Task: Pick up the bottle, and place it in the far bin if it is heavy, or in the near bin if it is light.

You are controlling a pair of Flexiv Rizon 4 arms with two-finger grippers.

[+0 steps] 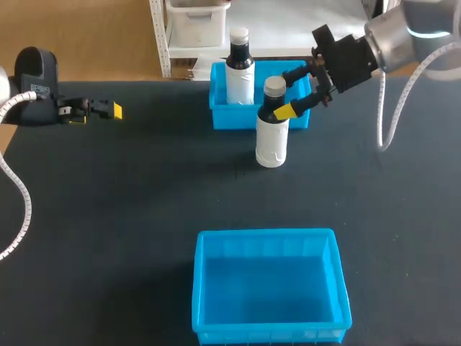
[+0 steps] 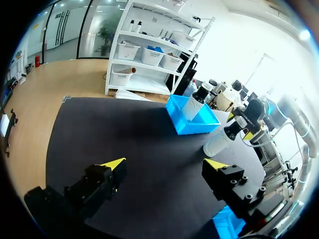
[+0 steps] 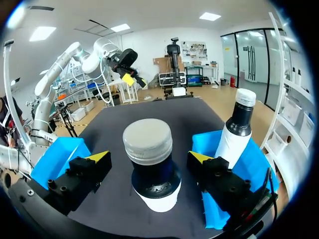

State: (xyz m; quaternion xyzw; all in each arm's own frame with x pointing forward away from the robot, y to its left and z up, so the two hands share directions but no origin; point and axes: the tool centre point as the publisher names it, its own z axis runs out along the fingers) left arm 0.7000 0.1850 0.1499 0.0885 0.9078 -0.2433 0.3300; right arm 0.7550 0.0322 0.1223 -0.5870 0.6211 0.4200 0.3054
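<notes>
Bottle upright before far bin. Right tool wide astride neck, no contact: likely pre-grasp, weight check. Left tool wide, parked upper left.

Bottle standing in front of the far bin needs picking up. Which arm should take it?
Right. The right gripper has its open fingers on either side of the bottle at its neck, ready to close. The left gripper hangs open far off at the left side of the table.
</notes>
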